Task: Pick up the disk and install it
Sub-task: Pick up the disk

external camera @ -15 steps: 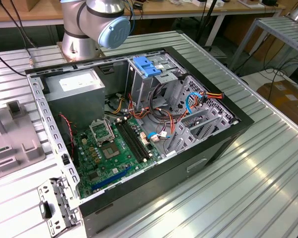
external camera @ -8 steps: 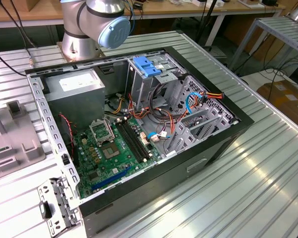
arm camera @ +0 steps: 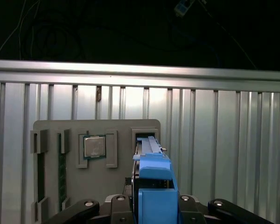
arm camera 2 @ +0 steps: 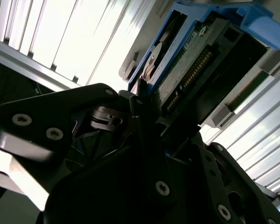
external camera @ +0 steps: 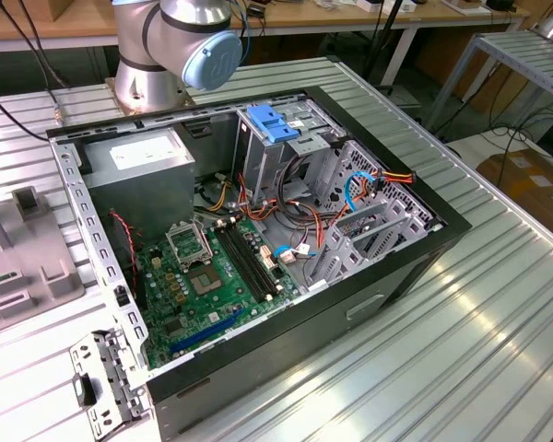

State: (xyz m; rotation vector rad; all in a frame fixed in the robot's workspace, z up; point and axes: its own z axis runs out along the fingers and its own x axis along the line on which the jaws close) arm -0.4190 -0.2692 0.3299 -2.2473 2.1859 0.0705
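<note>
Gripper [arm camera: 151, 205] clamps disk [arm camera: 155, 172] (on edge) at grey tray [arm camera: 51, 128]

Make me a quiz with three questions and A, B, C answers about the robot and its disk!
1. Where is the disk? A in the gripper; B in a drawer; C on the floor.
2. What colour is its frame? A red; B blue; C yellow.
3. The computer case is: A open; B covered; C upside down.

Answers: 1 A, the gripper clamps it in the first wrist view. 2 B, bright blue plastic shows in both wrist views. 3 A, the green board inside shows in the exterior view.
</note>
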